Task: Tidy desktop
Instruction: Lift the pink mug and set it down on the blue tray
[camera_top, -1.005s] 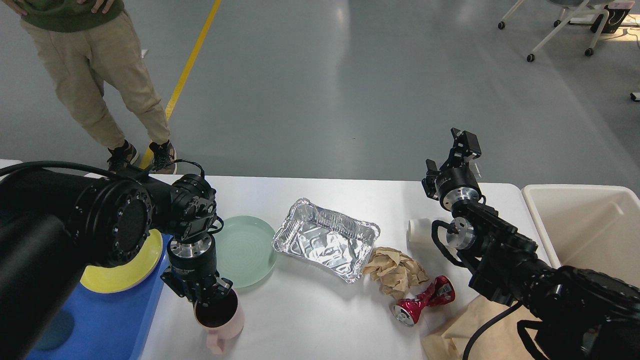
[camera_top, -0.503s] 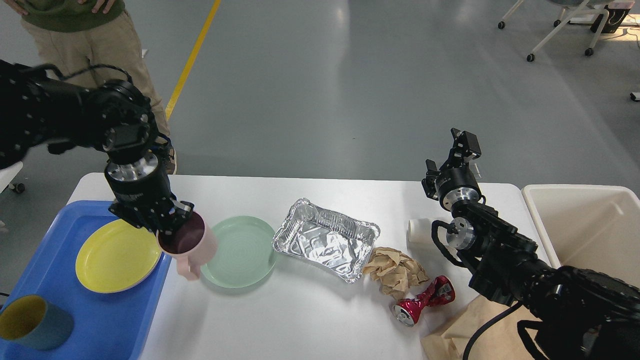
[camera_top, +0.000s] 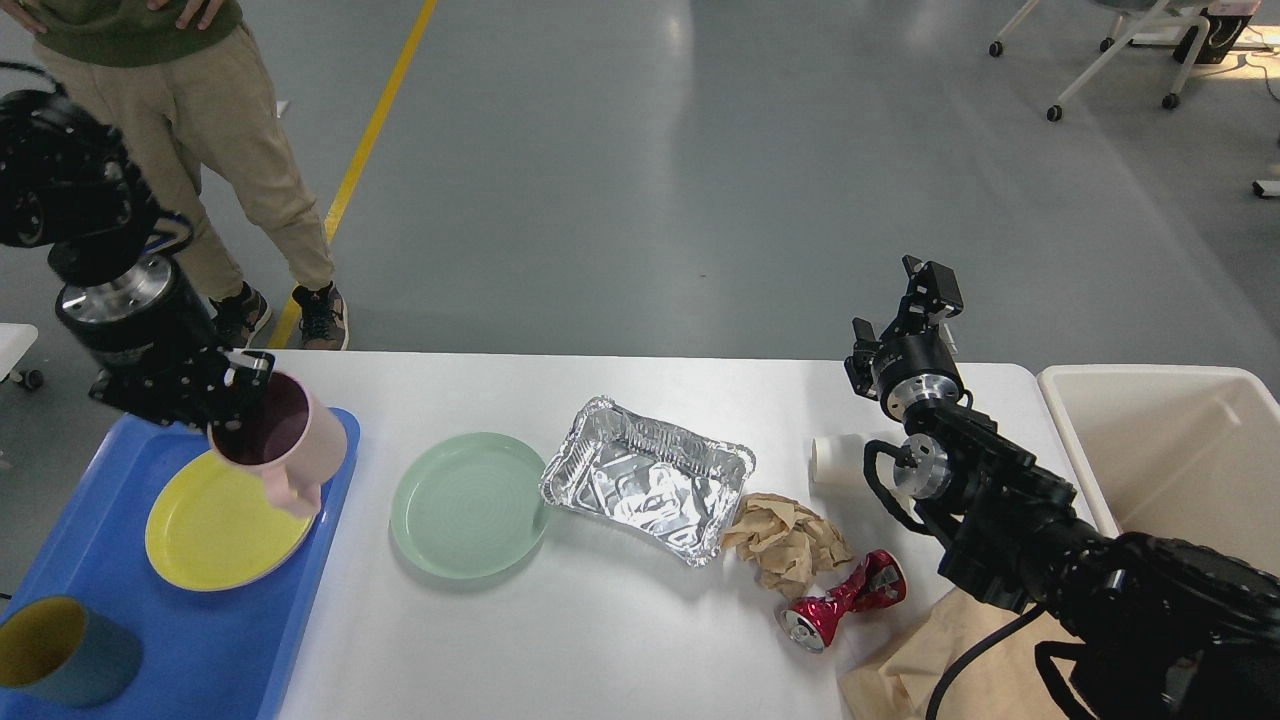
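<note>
The white desktop (camera_top: 620, 620) carries a green plate (camera_top: 468, 504), a foil tray (camera_top: 645, 478), a crumpled brown paper ball (camera_top: 790, 540), a crushed red can (camera_top: 845, 600) and a white paper cup (camera_top: 835, 458) lying on its side. My left gripper (camera_top: 232, 408) is shut on the rim of a pink mug (camera_top: 285, 445) and holds it in the air over the blue tray (camera_top: 200, 640), just above a yellow plate (camera_top: 225, 520). My right gripper (camera_top: 925, 285) is raised over the desktop's far right edge, empty; its fingers look parted.
A yellow-and-blue cup (camera_top: 60, 650) stands on the blue tray's near left. A cream bin (camera_top: 1180, 450) stands right of the desktop. A brown paper bag (camera_top: 930, 660) lies under my right arm. A person (camera_top: 200, 130) stands behind the far left corner.
My left gripper has lifted the pink mug from the desktop's front and carried it left and away, past the green plate, to above the blue tray. The right arm has not moved.
</note>
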